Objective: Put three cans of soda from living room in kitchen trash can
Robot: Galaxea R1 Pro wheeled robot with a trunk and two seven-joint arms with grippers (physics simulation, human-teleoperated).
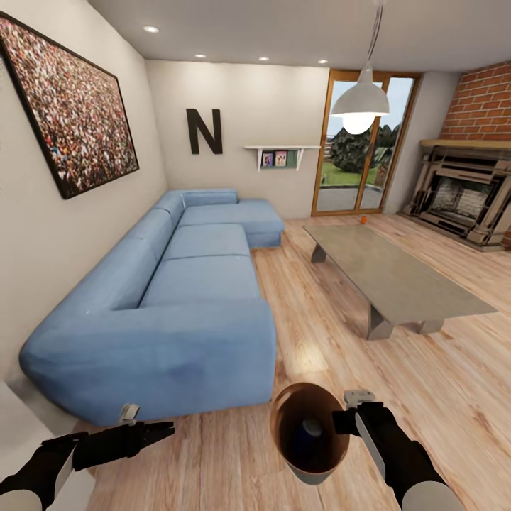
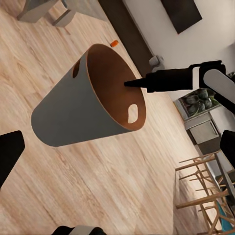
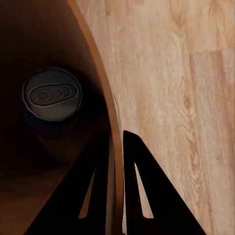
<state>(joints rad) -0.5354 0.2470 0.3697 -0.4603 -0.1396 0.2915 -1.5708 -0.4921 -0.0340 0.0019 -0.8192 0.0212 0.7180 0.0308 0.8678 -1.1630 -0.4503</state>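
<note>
Right gripper [image 3: 115, 147] pinches trash can [image 1: 310, 431] rim, holding it above wood floor [image 1: 461, 369]; grey outside, brown inside, dark blue can [image 3: 50, 100] at bottom. Left gripper [image 1: 162, 429] wide open, empty, extended beside sofa [image 1: 177, 284].

**Lighting & render quality, three views**

Head view: bright, even daylight w/ main source the glazed door [image 1: 363, 142] at rear; exterior blown pale. Pendant lamp [image 1: 360, 103] glows white; recessed ceiling spots [image 1: 150, 29] lit. Floor [image 1: 454, 369] carries soft sheen, faint shadow under coffee table [image 1: 397, 277] and at sofa [image 1: 191, 284] base. Strong wide-angle distortion: walls and picture [image 1: 71, 106] bow toward edges. Slight softness overall, compression blur on far detail.

Left wrist view: well lit, tash can [image 2: 78, 112] outside evenly grey, inside shaded brown; bkgd mildly blurred.

Right wrist view: can interior very dark, blue soda can [image 3: 51, 98] top dimly lit; fingers [image 3: 142, 196] near-black silhouettes; wood bright, sharp.
</note>
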